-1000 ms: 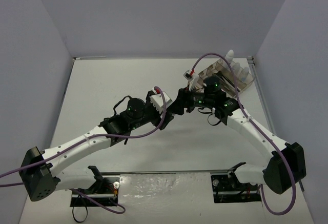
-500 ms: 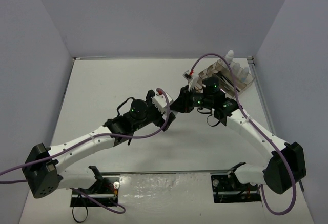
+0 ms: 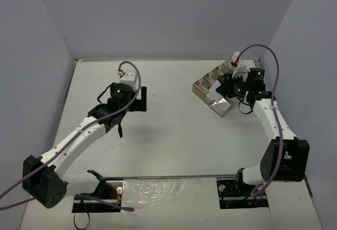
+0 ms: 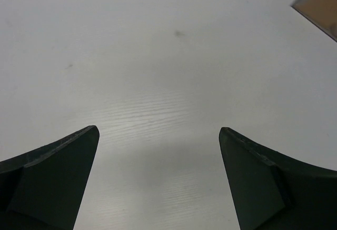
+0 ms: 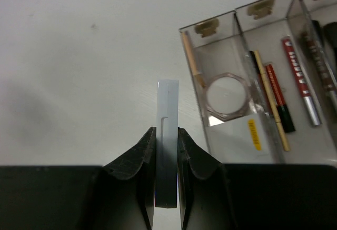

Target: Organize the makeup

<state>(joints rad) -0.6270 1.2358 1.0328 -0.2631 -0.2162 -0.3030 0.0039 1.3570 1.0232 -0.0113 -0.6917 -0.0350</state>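
Note:
My right gripper (image 5: 167, 131) is shut on a thin pale-blue square pad (image 5: 168, 109), held on edge above the tray. The clear smoky tray (image 5: 239, 30) holds makeup in its compartments: a round compact in a hexagonal clear case (image 5: 226, 96), a wooden pencil (image 5: 269, 103), a red pencil (image 5: 275, 90) and a red-and-silver stick (image 5: 301, 85). In the top view the right gripper (image 3: 225, 86) hovers over the tray (image 3: 204, 89). My left gripper (image 4: 158, 130) stands wide open over bare table, far left of the tray (image 4: 318, 3), and in the top view that gripper (image 3: 140, 98) holds nothing.
Grey walls close the table on three sides. The tray sits at the back right, close to the right wall. Purple cables loop over both arms.
The grippers were together mid-table. The left one opened and swung away to the back left. The right one shut on the pale-blue pad and carried it right to the tray.

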